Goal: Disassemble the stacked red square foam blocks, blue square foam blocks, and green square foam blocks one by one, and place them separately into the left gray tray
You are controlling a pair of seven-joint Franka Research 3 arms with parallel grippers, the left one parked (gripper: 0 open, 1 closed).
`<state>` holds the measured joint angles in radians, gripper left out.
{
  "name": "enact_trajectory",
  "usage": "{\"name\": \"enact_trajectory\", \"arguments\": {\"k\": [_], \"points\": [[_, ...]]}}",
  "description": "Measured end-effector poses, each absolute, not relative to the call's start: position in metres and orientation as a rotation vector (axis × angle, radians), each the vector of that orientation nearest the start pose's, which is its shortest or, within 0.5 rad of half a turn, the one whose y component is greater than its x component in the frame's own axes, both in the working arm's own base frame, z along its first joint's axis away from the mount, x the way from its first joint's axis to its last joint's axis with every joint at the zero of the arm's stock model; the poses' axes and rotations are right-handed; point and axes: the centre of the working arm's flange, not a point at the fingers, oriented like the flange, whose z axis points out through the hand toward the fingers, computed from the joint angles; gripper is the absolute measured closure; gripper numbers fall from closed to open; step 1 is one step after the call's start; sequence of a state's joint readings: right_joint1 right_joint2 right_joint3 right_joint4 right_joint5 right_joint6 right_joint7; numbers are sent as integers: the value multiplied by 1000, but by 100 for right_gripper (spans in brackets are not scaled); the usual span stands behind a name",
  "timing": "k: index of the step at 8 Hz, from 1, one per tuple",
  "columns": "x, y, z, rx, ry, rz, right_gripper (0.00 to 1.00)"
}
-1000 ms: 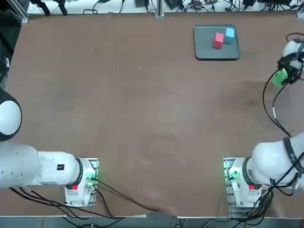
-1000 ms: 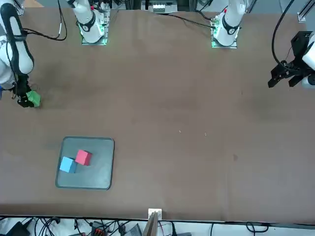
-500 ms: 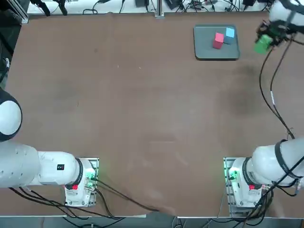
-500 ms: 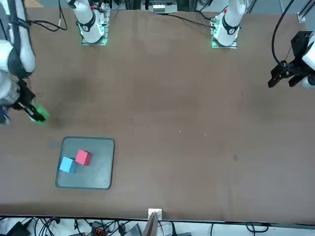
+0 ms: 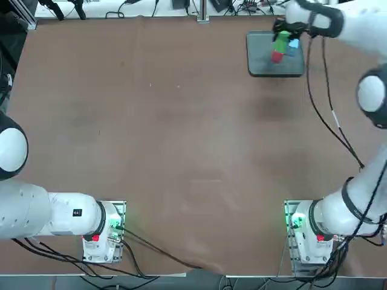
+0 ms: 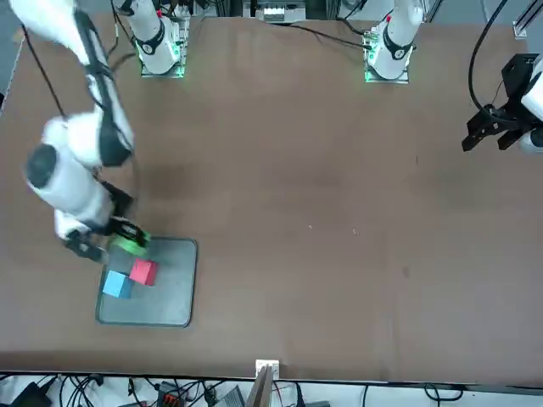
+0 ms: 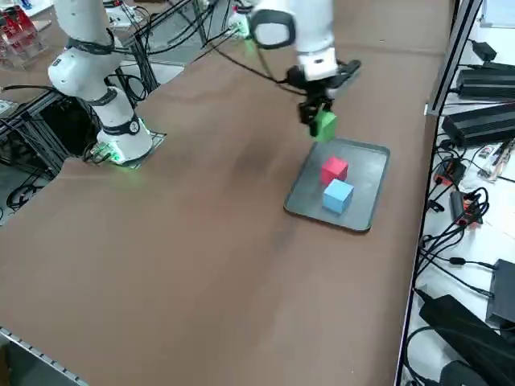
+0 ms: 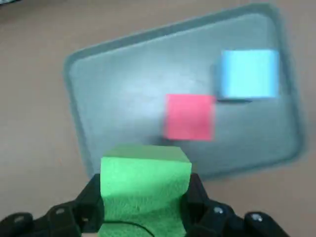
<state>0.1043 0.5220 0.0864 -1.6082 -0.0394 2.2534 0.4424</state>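
The right gripper is clamped on the green block, one finger on each side of it, and holds it in the air above the tray. In the side view the green block hangs clear of the tray surface, over the edge nearest the arm's base. From overhead, the gripper and green block sit over the tray, which lies at the far right of the table.

The red block and the blue block both rest flat on the tray floor. Seen from the wrist they stand corner to corner, very close (whether the corners touch cannot be told). In the front view the red block and blue block lie about midway between the tray's front and back, with the green block and gripper at the tray's rim on the robot's side. The side view shows the red block and blue block side by side along the tray's length, the green one aloft beyond the red.
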Motion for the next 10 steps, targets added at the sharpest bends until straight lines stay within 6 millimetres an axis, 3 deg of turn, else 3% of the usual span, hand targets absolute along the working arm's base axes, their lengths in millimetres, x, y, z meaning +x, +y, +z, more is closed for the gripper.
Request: {"name": "enact_trajectory", "arguments": {"k": [2, 5, 8, 10], "points": [[704, 169, 306, -3078, 276, -169, 24], [698, 177, 256, -3174, 178, -101, 24], [694, 179, 227, -3260, 187, -99, 23], [689, 200, 228, -3261, 202, -115, 0]]}}
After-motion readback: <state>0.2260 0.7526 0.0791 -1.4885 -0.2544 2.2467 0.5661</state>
